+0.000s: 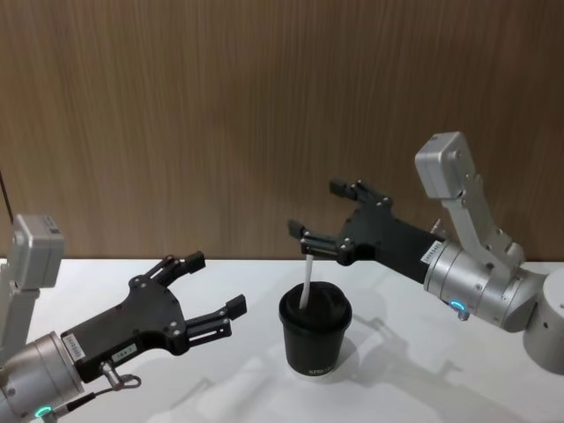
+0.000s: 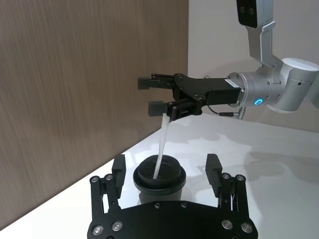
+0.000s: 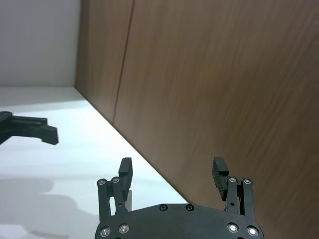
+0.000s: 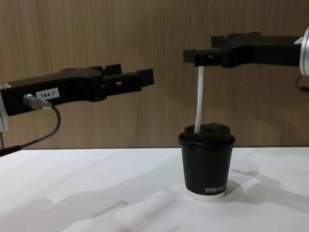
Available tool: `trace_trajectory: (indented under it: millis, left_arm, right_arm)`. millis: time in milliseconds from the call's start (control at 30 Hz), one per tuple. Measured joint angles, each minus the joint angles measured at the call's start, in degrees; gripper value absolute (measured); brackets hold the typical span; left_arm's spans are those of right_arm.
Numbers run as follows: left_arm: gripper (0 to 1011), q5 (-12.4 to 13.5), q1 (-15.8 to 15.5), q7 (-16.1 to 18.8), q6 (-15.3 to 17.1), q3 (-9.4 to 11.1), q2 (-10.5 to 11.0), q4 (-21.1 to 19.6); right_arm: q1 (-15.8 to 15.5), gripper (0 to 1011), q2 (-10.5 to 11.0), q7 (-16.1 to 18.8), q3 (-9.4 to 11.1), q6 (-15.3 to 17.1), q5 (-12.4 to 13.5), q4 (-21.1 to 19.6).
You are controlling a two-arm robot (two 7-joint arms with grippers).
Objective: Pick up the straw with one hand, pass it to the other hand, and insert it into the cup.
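White straw (image 1: pixel 306 280) already planted in the domed lid of the black cup (image 1: pixel 315 339), low and centre-right of the head view, on the pale worktop (image 1: pixel 441 370). Standing nearly upright with a slight lean, lower end hidden inside the lid, upper end rising well above it.

Judged as the closing step: insertion done, release apparently made, only the retreat left to do.

Right gripper (image 1: pixel 317 209) poised above the cup, reaching in from the right edge, fingers (image 1: pixel 298 231) spread wide apart and clamped on nothing. From the chest view, straw top (image 4: pixel 199 99) meeting the underside of the lower finger near the upper middle of the frame; touching or just beside it, hard to say which. In the right wrist view, a pale sliver close against 1 of the 2 fingers (image 3: pixel 124 172), not between them.

Left gripper (image 1: pixel 215 282) idle at the lower left, fingers likewise apart, holding nothing, well clear of the cup.

Next move: lifting the right gripper up and away without dragging that finger across the straw tip, to avoid tipping the light cup.
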Motion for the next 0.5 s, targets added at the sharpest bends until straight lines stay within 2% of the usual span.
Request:
trace_trajectory:
  millis: [267,500]
  left_arm:
    - [1000,0.90,-1.47,0.47,-1.25,0.83,-0.81,1.02]
    - [1000,2.72,-3.99,1.55,-3.78,1.91,-2.46,3.02]
  right_arm:
    - [-1.62,1001,-0.68,-5.45,1.63,2.04,-1.12,-1.41]
    - [-3.41,1001,-1.47,-10.56,3.28,3.88,-2.23,-2.82]
